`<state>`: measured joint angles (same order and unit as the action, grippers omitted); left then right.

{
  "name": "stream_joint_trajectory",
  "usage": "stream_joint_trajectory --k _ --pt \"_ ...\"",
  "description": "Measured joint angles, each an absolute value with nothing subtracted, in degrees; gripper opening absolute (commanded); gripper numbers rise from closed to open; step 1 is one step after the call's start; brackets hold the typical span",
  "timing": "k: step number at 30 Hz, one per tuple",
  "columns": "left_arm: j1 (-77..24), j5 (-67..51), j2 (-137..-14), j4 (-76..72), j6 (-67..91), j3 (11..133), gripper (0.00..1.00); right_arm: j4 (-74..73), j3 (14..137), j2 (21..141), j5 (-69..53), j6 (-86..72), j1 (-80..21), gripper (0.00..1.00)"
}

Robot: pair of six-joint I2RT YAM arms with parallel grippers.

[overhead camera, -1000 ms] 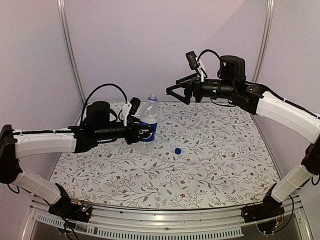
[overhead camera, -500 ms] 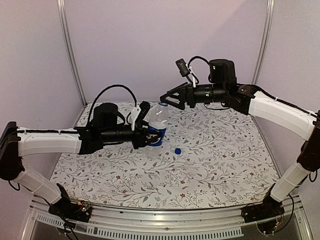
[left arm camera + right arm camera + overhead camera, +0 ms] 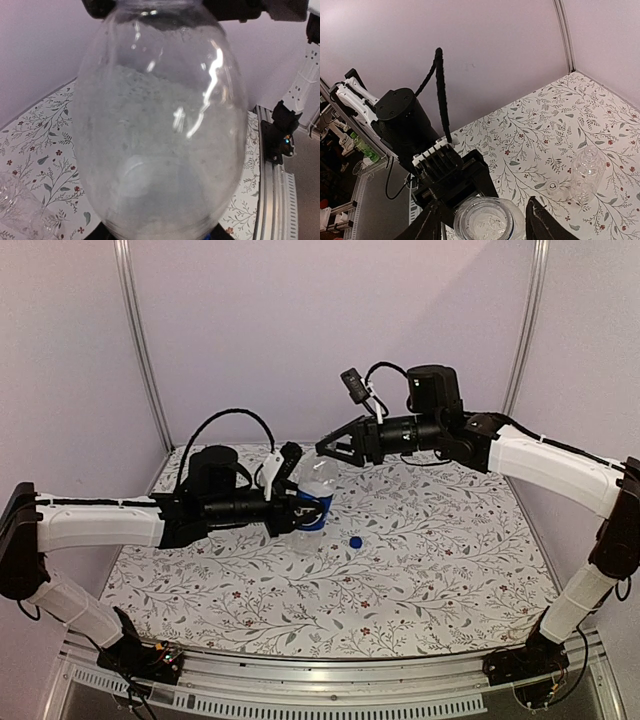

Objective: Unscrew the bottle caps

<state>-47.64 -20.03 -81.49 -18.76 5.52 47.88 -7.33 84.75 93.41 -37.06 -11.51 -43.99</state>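
**Item under work:** the pale cap (image 3: 482, 220) sits on the neck of the Pepsi bottle (image 3: 318, 485). The bottle is tilted so that its neck leans toward the right arm. Whether its base clears the bench (image 3: 450, 570) cannot be told. Judgement: the tilt presents the cap squarely to the right arm's fingers.

**Left tool** (image 3: 296, 502): clamped across the bottle's body at the label band, jaws drawn in tight on it. It serves as the anchor, so the body should not turn with the cap.

**Right tool** (image 3: 326, 452): jaws part-way apart, one finger on each side of the pale cap. The right wrist view shows a thin gap on both sides, so no pinch is evident and nothing is held. Judgement: the step in hand is gripping this cap before twisting.

**Blue cap** (image 3: 355, 541): lies loose on the bench near the held bottle, apart from both tools. One cap is therefore already off.

**Plain bottle** (image 3: 587, 172): on the bench beyond the left arm, seen only from the wrist views. Whether it stands or leans cannot be told.

**Clearance:** the work sits toward the back of the bench, well apart from the near rail (image 3: 300, 675). Open bench lies to the right and front. The two wrists are close together at the bottle, and rotation room there is the tight point.
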Motion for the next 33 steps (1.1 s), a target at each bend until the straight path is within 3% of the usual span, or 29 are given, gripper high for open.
stream_joint_trajectory --k 7,10,14,17,26,33 --pt "-47.7 -19.7 -81.5 -18.8 5.5 47.9 0.39 -7.4 84.8 94.1 -37.6 -11.3 -44.0 0.37" --pt "-47.7 -19.6 -81.5 -18.8 5.3 47.9 0.39 -7.4 84.8 94.2 -38.0 -11.4 -44.0 0.24" --pt "-47.7 -19.2 -81.5 -18.7 5.1 47.9 0.41 -7.6 84.8 94.2 -38.2 -11.5 -43.9 0.0" --pt "-47.8 -19.0 -81.5 -18.5 5.1 47.9 0.59 -7.7 84.8 94.2 -37.9 -11.0 -43.9 0.0" --pt "-47.4 -17.0 -81.5 -17.9 7.7 47.9 0.97 -12.6 84.8 93.8 -29.2 -7.4 -42.2 0.0" --pt "-46.0 -14.7 -77.6 -17.9 10.4 46.4 1.0 -15.0 84.8 92.6 -15.0 -4.5 -37.6 0.0"
